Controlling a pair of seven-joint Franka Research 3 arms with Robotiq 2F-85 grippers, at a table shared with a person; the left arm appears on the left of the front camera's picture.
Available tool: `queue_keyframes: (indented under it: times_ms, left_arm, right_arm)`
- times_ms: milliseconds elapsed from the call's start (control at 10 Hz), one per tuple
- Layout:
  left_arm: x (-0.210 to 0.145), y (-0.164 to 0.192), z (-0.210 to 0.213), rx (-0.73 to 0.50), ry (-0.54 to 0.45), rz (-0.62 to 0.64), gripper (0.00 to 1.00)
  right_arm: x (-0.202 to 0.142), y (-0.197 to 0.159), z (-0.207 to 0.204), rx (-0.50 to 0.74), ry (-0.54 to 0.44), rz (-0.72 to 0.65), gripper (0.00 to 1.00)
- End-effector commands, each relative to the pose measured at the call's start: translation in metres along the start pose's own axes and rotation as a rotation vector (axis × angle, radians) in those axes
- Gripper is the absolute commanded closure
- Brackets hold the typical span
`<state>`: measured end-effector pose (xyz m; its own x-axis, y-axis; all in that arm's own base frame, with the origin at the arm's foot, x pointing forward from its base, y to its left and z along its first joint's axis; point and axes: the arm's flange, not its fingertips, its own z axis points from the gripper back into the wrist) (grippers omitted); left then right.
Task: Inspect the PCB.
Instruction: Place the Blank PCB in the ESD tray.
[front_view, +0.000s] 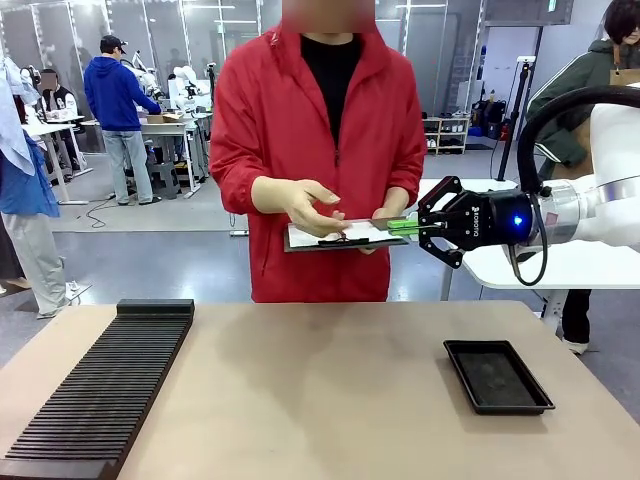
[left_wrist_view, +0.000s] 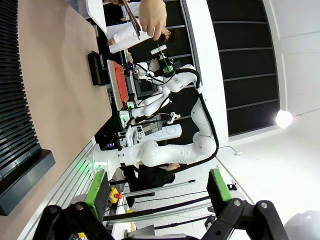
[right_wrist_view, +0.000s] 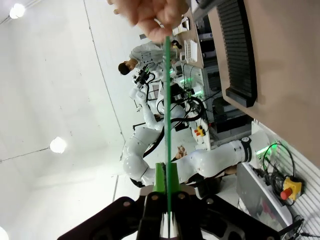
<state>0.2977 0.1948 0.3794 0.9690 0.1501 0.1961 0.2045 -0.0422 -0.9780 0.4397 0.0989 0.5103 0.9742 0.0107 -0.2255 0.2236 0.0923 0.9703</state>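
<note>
The PCB (front_view: 399, 225) is up in the air beyond the table's far edge, right of centre, held flat and edge-on to your front camera. In the right wrist view the PCB (right_wrist_view: 167, 95) runs as a thin green line straight up from between the green pads (right_wrist_view: 160, 179).

Right end effector (front_view: 412, 226): pressed together on the near end of the board, pinching it. Its arm comes in from the table's right side, well above the surface.

The board's far end meets the person's hand (right_wrist_view: 150, 16); from the front you see that hand (front_view: 383, 217) under a white clipboard (front_view: 340, 235) with a black clip, the board's tip just beside the clipboard's right edge. The person's other hand (front_view: 305, 205) hovers over the clipboard, palm down.

Left end effector (left_wrist_view: 157, 185): spread wide, nothing between its fingers, seen in its own wrist camera and aimed off past the table's edge.

On the table (front_view: 320, 400): a black shallow tray (front_view: 497, 375) near the right edge, bare inside as far as you can see. A long black ribbed rack (front_view: 105, 385) lies along the left edge, running from the near left corner toward the far side.
</note>
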Motion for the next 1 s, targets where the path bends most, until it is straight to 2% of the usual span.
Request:
queue_keyframes:
  times_ms: [0,100,300,800,900]
  left_arm:
    - [-0.002,-0.004,-0.001,0.02,0.002,0.011,0.0]
    - [-0.002,-0.004,-0.001,0.02,0.002,0.011,0.0]
    - [-0.002,-0.004,-0.001,0.02,0.002,0.011,0.0]
    - [-0.002,-0.004,-0.001,0.02,0.002,0.011,0.0]
    - [-0.002,-0.004,-0.001,0.02,0.002,0.011,0.0]
  right_arm:
    - [-0.035,0.028,0.016,-0.076,-0.089,0.112,0.97]
    - [-0.046,0.034,0.029,-0.123,-0.13,0.161,0.97]
    - [-0.044,0.019,0.045,-0.25,-0.142,0.183,0.97]
    - [-0.024,-0.047,0.094,-0.544,-0.216,0.229,0.97]
    - [-0.017,-0.059,0.101,-0.567,-0.193,0.224,0.97]
